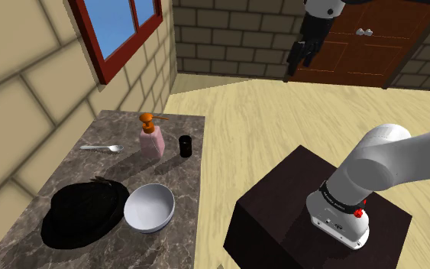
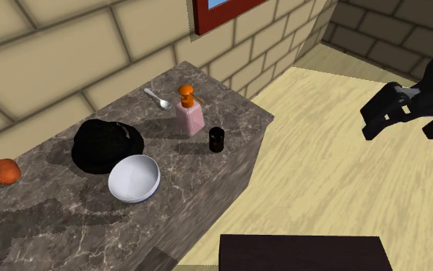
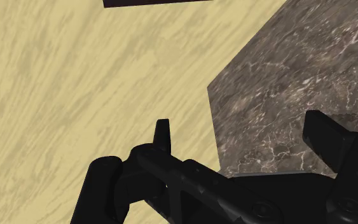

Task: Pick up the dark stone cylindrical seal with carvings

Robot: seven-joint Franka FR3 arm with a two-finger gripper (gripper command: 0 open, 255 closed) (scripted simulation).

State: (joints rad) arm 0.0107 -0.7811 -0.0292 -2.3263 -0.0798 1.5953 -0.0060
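Countertop (image 1: 167,126) seal (image 1: 185,147) stands near edge, hand (image 1: 295,63) seemingly apart.

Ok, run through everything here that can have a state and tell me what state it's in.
Seal: upright on the table, not held.
Gripper: jaws open, empty, in the air away from the table.
Soap dispenser: upright.
Bowl: right way up, empty.
Spoon: lying flat.
Door: looks closed.
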